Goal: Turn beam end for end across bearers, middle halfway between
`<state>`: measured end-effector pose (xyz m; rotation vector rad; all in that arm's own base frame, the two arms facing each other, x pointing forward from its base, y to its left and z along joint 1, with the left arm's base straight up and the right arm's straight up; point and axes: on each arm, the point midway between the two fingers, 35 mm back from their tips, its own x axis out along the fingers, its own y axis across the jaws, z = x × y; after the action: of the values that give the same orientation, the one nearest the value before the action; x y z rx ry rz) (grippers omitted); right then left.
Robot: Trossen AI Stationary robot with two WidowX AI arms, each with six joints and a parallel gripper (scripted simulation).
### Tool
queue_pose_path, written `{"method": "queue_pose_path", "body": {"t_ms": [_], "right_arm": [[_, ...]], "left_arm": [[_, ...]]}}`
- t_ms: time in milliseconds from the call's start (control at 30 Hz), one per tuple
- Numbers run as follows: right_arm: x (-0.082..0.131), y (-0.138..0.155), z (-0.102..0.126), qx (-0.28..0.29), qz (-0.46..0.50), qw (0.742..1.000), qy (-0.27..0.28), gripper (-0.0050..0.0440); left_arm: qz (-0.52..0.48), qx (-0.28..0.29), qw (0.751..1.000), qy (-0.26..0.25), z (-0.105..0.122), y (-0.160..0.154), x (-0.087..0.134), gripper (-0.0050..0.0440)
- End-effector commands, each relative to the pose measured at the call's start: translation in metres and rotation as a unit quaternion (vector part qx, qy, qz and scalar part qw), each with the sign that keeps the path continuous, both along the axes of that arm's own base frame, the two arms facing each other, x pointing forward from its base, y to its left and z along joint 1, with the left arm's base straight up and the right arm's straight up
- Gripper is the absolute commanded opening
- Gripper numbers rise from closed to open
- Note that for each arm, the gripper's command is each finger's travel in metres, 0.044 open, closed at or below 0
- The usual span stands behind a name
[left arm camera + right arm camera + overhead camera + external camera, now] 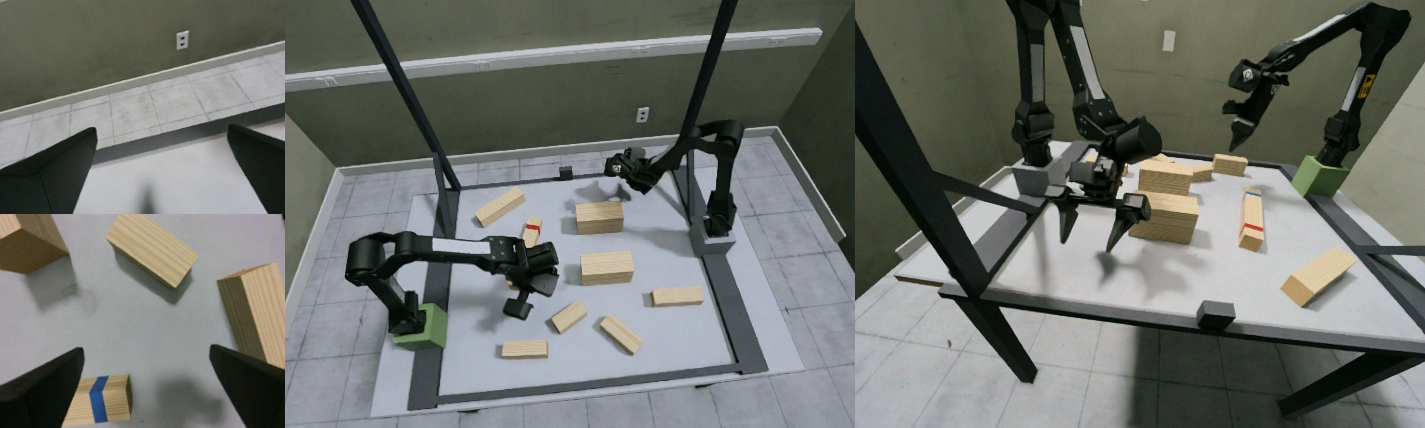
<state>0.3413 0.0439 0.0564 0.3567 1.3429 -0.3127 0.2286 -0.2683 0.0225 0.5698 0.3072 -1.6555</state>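
The beam (532,234) (1252,212) (118,397) lies flat on the table beside the bearers, its red band towards the back of the top view and its blue band towards the front. The two bearers are thick wooden blocks, one farther back (600,220) (1162,220) and one nearer the front (606,270) (1165,179) (29,249), apart and roughly parallel, with nothing on them. My right gripper (147,352) is open and empty above the table near the blue-banded end. My left gripper (1086,246) (162,133) is open and empty, above the table behind the back bearer.
Loose blocks lie around: one at the back left (500,206) (1317,275), one at the right (677,296), and several in front, including a short one (569,317) (153,247), a slanted one (621,334) and another (525,349) (260,310). A dark frame (585,384) borders the table.
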Motion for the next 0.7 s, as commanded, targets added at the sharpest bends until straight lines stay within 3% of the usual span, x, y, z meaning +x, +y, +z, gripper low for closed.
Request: {"method": "queue_pose_path", "body": {"t_ms": [0,100,433,667], "right_arm": [[-0.015,0.054,0.019,-0.016,0.001,0.999,-0.037,0.04],[-0.018,0.066,0.021,-0.019,0.001,0.999,-0.042,0.04],[-0.057,0.174,0.024,-0.051,0.001,0.997,-0.063,0.04],[-0.065,0.193,0.025,-0.056,0.001,0.996,-0.068,0.04]], "left_arm": [[0.066,-0.011,0.998,-0.011,0.017,0.02,0.002,0.04],[0.081,-0.011,0.997,-0.009,0.018,0.025,0.002,0.04],[0.247,-0.015,0.969,0.008,0.033,0.079,-0.007,0.04],[0.317,-0.013,0.948,0.019,0.037,0.101,-0.011,0.04]]}}
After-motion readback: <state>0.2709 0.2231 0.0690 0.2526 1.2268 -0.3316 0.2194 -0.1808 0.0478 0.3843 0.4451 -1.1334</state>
